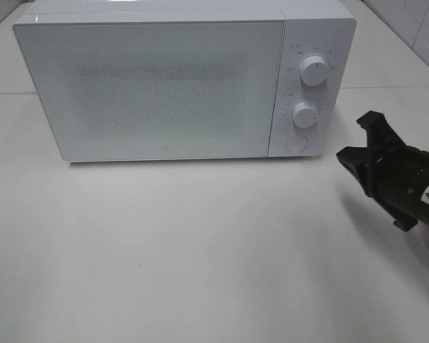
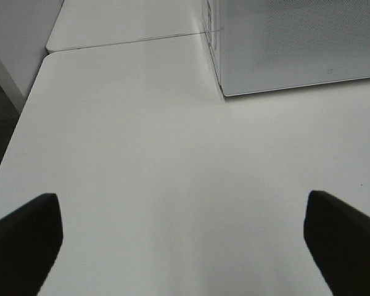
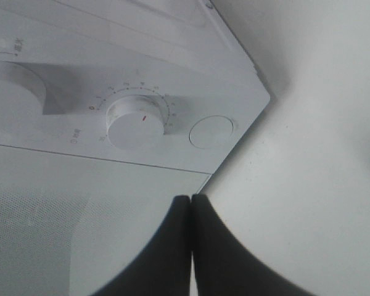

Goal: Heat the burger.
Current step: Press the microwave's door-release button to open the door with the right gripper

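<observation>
Exterior high shows no burger, and no other view does. The boxy white microwave [image 1: 157,86] at 12 o'clock has its glossy, dot-meshed door [image 1: 154,89] shut. At 3 o'clock, the right gripper [image 3: 191,206] has its black jaws pressed together near the ribbed lower knob [image 1: 304,114] and round button [image 1: 295,142]. The left gripper [image 2: 182,228] has its jaws spread above the smooth table [image 2: 142,154].

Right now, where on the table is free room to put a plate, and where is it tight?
Free: the broad bare table in front of the microwave, down to the near edge, and the strip left of the microwave. Tight: the right side, where the shut right gripper hangs near the control knobs.
</observation>
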Motion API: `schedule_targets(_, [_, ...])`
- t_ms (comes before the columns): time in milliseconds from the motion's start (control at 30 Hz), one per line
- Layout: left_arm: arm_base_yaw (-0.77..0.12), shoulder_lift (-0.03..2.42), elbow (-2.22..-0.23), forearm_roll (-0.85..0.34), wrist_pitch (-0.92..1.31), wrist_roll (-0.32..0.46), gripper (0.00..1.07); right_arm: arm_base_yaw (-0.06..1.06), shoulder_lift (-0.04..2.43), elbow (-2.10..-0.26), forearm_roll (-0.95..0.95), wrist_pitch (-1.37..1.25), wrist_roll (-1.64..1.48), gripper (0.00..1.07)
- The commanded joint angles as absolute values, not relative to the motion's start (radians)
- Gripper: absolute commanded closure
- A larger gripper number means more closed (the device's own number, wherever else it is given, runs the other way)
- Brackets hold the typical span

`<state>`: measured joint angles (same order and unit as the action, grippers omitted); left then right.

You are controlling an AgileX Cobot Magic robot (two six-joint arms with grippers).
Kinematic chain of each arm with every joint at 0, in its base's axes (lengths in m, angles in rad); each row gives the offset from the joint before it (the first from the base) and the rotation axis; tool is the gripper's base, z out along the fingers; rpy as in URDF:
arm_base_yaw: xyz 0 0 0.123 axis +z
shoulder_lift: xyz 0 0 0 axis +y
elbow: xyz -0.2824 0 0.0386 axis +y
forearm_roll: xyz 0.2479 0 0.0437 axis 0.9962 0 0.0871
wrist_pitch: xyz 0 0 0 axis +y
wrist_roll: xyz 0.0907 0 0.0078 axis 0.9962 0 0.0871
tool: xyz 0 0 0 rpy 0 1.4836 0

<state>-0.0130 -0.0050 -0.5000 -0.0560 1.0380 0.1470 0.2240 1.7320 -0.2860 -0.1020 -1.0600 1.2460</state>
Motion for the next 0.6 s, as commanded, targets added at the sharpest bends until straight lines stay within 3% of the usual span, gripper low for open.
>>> schedule_targets(33, [-0.019,-0.021,-0.498,-0.058,1.035,0.143,0.06,0.319,1.804,-0.301,0.042,-1.155,1.320,1.07])
schedule_targets(600, [-0.019,-0.021,-0.498,-0.058,1.035,0.143,0.06,0.388,2.004,-0.528,0.112,-1.120,1.472,1.07])
